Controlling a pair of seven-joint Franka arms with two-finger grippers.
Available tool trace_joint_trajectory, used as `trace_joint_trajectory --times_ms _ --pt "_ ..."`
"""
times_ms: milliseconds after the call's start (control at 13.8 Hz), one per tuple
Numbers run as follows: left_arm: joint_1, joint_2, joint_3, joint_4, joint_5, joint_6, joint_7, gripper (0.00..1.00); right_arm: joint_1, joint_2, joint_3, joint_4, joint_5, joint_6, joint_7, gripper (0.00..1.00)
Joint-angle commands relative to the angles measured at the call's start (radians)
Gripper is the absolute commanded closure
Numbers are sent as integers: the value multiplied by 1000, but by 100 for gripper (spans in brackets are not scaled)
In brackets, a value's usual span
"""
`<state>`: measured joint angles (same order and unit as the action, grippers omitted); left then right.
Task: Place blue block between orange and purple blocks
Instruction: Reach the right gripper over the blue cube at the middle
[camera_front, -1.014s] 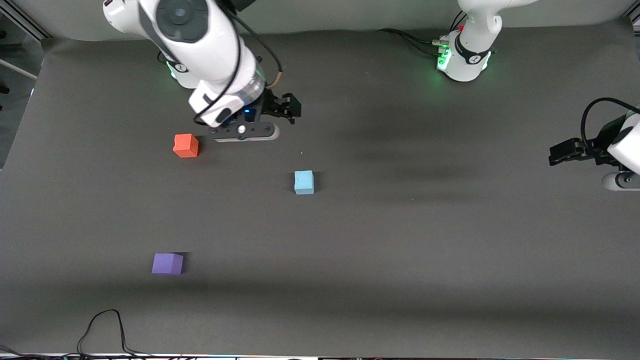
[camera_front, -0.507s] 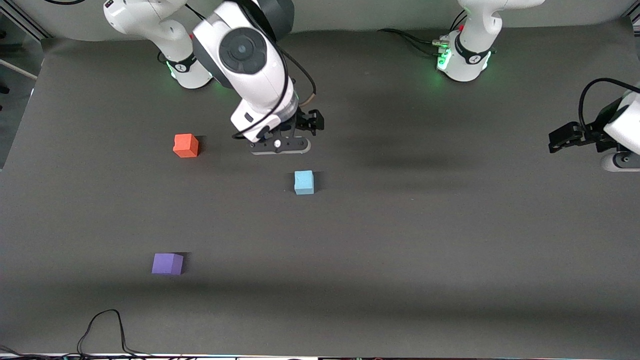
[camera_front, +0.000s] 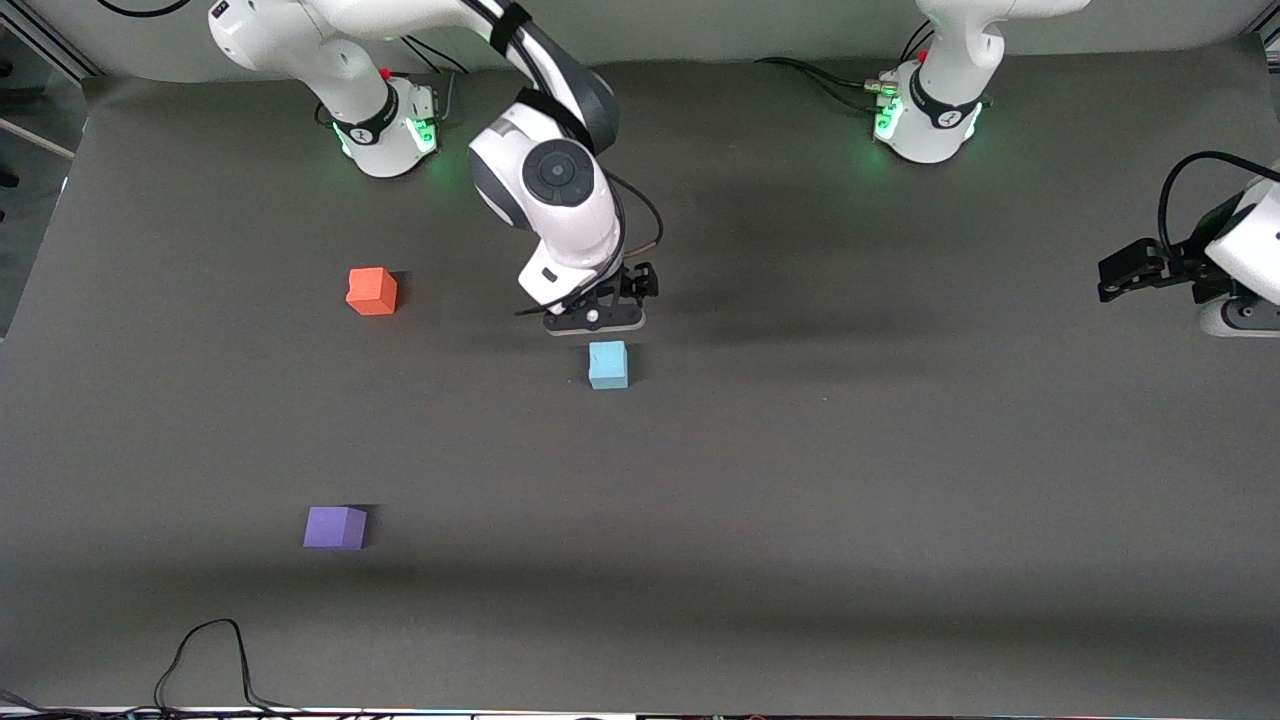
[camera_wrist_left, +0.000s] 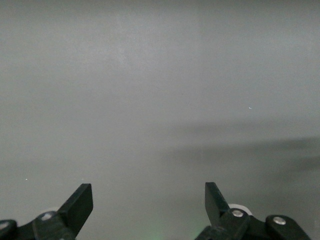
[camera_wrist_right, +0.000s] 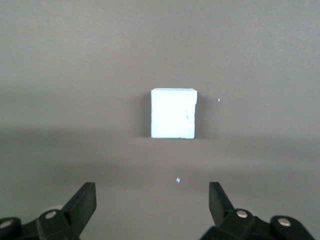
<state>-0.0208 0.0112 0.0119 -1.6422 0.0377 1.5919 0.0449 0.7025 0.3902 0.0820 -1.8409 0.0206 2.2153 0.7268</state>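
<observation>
Front view: right gripper (camera_front: 597, 322) hanging over bare table just beside the blue block (camera_front: 608, 364), toward the robots' bases from it; fingers not discernible from here. Blue block resting alone mid-table, untouched. Orange block (camera_front: 372, 291) toward the right arm's end of the table, farther from the camera; purple block (camera_front: 335, 527) much nearer the camera; wide bare gap between the two. Left gripper (camera_front: 1135, 279) waiting over the left arm's end of the table, well apart from every block.

Left wrist view: left fingertips (camera_wrist_left: 80, 202) spread wide, nothing between them, only bare table (camera_wrist_left: 160, 90) below.

Right wrist view: right fingertips (camera_wrist_right: 83, 201) spread wide and empty; blue block (camera_wrist_right: 173, 113) ahead of the jaws, roughly centred on the gap, faces nearly square to the fingers.

Risks, as judged: descent begun short of the block likely to land a fingertip on its top edge or nudge it away; closing off-centre likely to twist the cube; release off the orange–purple line would leave it beside the pair and not between.
</observation>
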Motion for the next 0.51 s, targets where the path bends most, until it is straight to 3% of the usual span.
trace_joint_trajectory --times_ms 0,434 --pt "-11 -25 8 -31 -13 26 23 0 17 24 -15 -69 -30 119 -27 0" --pt "-14 -24 7 -33 -41 25 23 0 17 150 -24 -66 -53 288 -35 0"
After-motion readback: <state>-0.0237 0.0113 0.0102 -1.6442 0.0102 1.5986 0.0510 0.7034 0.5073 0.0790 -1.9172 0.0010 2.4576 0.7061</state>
